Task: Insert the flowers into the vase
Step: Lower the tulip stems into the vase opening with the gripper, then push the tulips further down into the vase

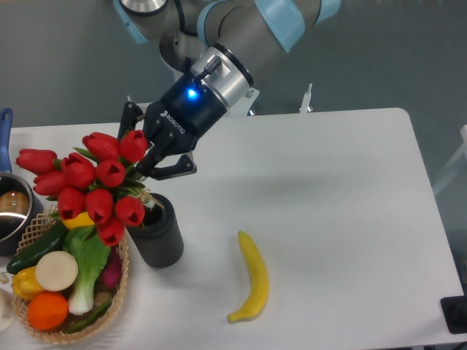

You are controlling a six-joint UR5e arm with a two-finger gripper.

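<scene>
The gripper (148, 155) hung just above and behind the vase (157, 232), its dark fingers reaching down into the bunch of flowers (91, 182). The blooms hid the fingertips, so whether it pinched the stems or had spread off them I could not tell. The stems' cut ends still showed over the vase's mouth, with the red heads leaning out to the left of the vase, over the basket (109, 310). By that look the insertion was not yet done; what appeared left was to line up the bunch, lower it into the vase, release it and lift the gripper away. The flowers sat directly under and against the gripper, touching its fingers as far as could be seen.

Nearest the camera, right of the vase, a banana (252, 278) lay on the tabletop (343, 197), well apart from the vase. Left of the vase and touching its side, or nearly so, stood the basket with bok choy (86, 266), an orange (47, 311), a yellow pepper (23, 281) and a cucumber (36, 251). Farther left and behind the basket stood a metal pot (13, 211) with a blue handle. Behind the vase, the arm (241, 29) slanted up and away out of view.
</scene>
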